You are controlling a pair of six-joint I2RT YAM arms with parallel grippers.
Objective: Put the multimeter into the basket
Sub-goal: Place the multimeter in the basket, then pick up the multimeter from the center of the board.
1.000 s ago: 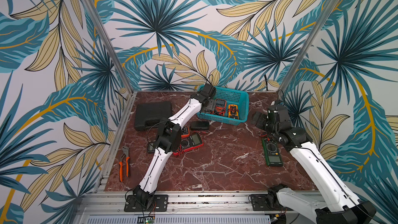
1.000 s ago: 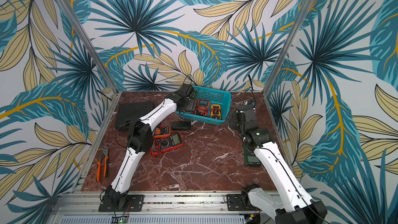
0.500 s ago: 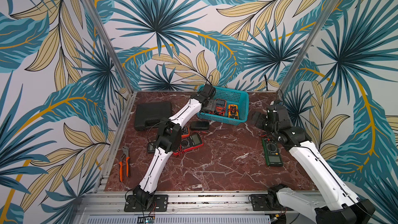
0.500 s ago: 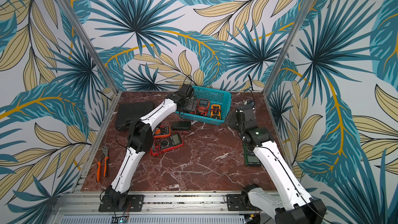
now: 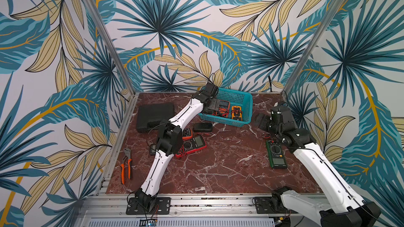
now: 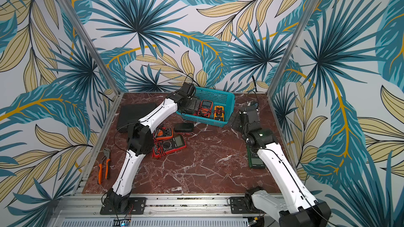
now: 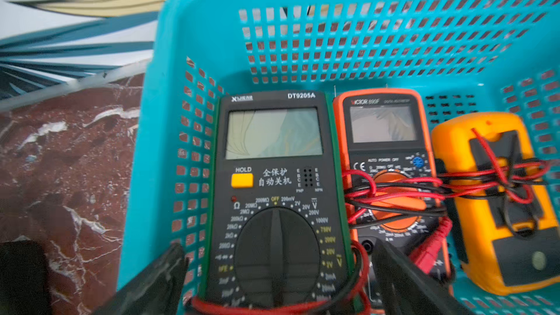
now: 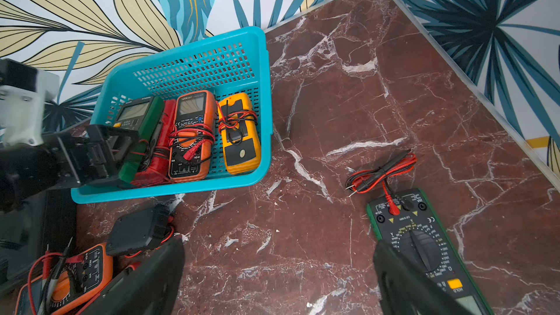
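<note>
**Green-edged multimeter lies in the basket; both sets of fingers open**

Seen from above, with twelve o'clock at the far wall, the red-brown marble-patterned bench (image 5: pixel 218 171) carries the rectangular teal-blue mesh plastic basket (image 5: pixel 237 97) at twelve o'clock. A flat black hard-shell case (image 5: pixel 155 116) sits at ten o'clock.

Inside the basket, side by side, lie a black green-edged multimeter (image 7: pixel 272 177) at the nine o'clock end, an orange-cased multimeter (image 7: pixel 385 134) wrapped in red and black leads, and a yellow multimeter (image 7: pixel 491 207) face down. A second green-edged multimeter (image 5: pixel 276 153) lies on the bench at three o'clock, and a red multimeter (image 5: pixel 194 144) lies just nine o'clock of centre. Orange-handled pliers (image 5: pixel 126 167) lie at eight o'clock.

The left fingers (image 7: pixel 157 274) stand spread on either side of the dial end of the multimeter in the basket, with a gap showing on each side, so they grip nothing. The right fingers (image 8: pixel 145 283) hang wide apart over bare bench at two o'clock, holding nothing.
</note>
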